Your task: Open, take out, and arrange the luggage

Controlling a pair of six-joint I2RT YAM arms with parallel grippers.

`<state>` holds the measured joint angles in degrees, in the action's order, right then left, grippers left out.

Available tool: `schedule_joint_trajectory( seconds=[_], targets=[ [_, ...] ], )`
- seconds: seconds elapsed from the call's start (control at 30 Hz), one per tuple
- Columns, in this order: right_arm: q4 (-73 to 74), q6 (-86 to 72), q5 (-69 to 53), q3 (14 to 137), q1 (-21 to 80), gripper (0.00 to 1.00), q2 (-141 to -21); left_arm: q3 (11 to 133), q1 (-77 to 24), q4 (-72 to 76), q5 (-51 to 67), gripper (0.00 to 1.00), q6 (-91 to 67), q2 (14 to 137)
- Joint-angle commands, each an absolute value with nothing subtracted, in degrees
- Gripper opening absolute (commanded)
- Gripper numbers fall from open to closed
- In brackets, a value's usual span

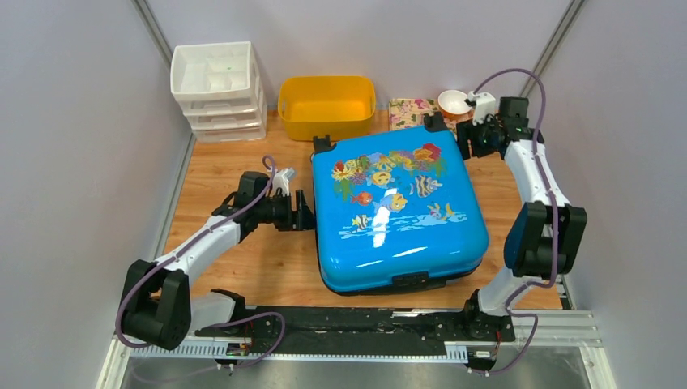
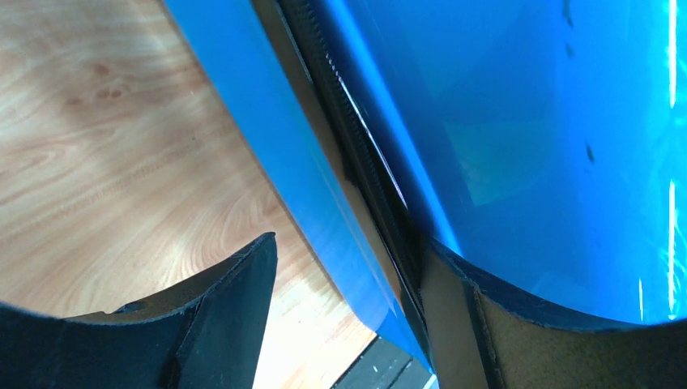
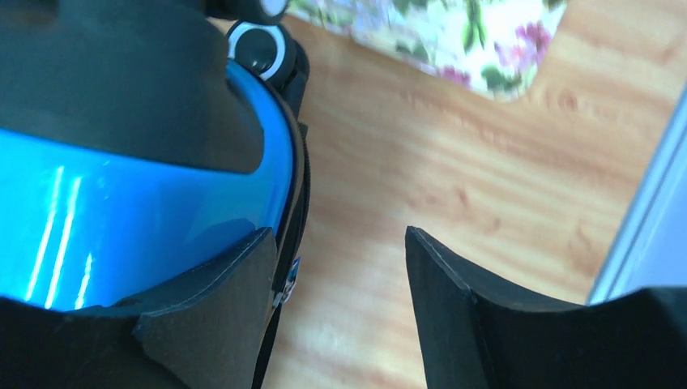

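Presently catalogued, with the step in hand judged to be opening the lid, not yet begun.

**Luggage** (image 1: pixel 401 207): blue, glossy, fish print. It lies flat and shut in the middle of the table (image 1: pixel 235 174), with its wheels at the far edge. Nothing has been taken out.

**Left pincer** (image 1: pixel 301 212): at the luggage's left side, jaws spread, gripping nothing. In its wrist view we see one finger (image 2: pixel 227 300) over bare wood, clear of the lower shell. The other finger lies by the upper shell, and the zip seam (image 2: pixel 356 138) runs between them.

**Right pincer** (image 1: pixel 468 138): at the far right corner, jaws likewise apart and empty. One finger (image 3: pixel 219 292) overlaps the blue shell near a wheel (image 3: pixel 259 44), and the other stands over the table. We cannot tell whether it touches the shell.

**Handling notes, our judgement:**
- We can make out no zip pull, nor whether the zip is undone, so we would settle that before any lift.
- The shell looks slick and curved, and pads would likely slide on its face. We would catch only the lip of the upper half at the seam.
- Closing across both halves would clamp the lid shut.
- We cannot tell which side is hinged, so we would raise the lid slowly and watch which edge parts.
- The yellow tub (image 1: pixel 326 105) stands close behind, so we would keep the lid's swing away from it.
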<state>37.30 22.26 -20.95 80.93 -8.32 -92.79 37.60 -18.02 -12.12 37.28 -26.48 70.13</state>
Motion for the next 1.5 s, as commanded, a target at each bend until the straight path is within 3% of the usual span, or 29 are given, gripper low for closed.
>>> schedule_joint_trajectory(
  seconds=[0.0,0.13,0.53,0.77,0.97,1.2,1.33,1.47],
  targets=[
    [38.93,12.84,-32.25,88.48,1.67,0.65,-99.92,35.77,-19.25,-5.74,35.86,0.73,-29.61,71.19],
    [41.22,14.15,-29.36,87.46,-0.95,0.66,-96.87,38.39,-21.35,-0.53,33.32,0.73,-29.27,74.08],
    [59.94,33.39,-31.56,76.82,-23.62,0.66,-81.57,61.43,-34.88,-0.45,31.99,0.73,-27.23,95.53],
    [58.89,32.61,-32.43,75.94,-25.93,0.67,-81.29,63.11,-34.11,3.16,26.81,0.73,-31.38,97.13],
    [59.06,31.99,-29.88,85.14,-27.16,0.67,-84.37,53.79,-27.43,0.92,27.96,0.76,-26.83,85.89],
    [65.03,29.97,-32.87,105.81,-25.23,0.68,-86.05,52.30,-27.25,-0.63,32.43,0.83,-27.76,87.36],
    [66.53,29.53,-32.34,108.20,-22.16,0.69,-83.15,52.21,-27.51,2.63,29.11,0.84,-28.65,89.55],
    [66.80,28.30,-31.90,107.40,-20.39,0.69,-79.72,57.73,-29.97,-7.10,17.42,0.84,-26.45,92.89]
  ],
)
